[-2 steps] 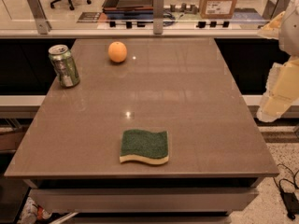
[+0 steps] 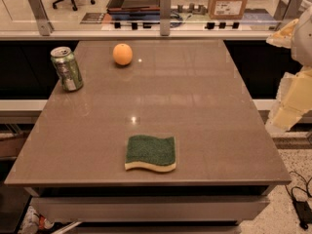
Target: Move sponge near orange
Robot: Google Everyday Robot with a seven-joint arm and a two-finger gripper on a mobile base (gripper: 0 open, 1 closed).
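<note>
The green and silver drink can [image 2: 67, 68] is standing upright by the far left corner of the table [image 2: 209, 106], close to the left edge. Its lettering is too blurred to read. Just right of it, and apart from it, the orange [image 2: 122, 54] is sitting near the far edge, left of the middle.

The sponge [image 2: 150, 153] is lying flat with its green side up, close to the near edge and slightly left of centre. A thin band of pale foam is showing along its near side. It is lying well apart from the orange, with a wide stretch of bare tabletop running between them. Bare surface is also reaching from the sponge to the right edge.

Beyond the right edge, the arm [image 2: 306, 30] is being cut off by the frame border, so only pale, washed-out segments are showing. It is hanging off the table about halfway between the near and far edges. The gripper [image 2: 287, 101] is sitting at its lower end, just outside the right edge and angling down toward it. It is touching nothing. It is spread fully open.
</note>
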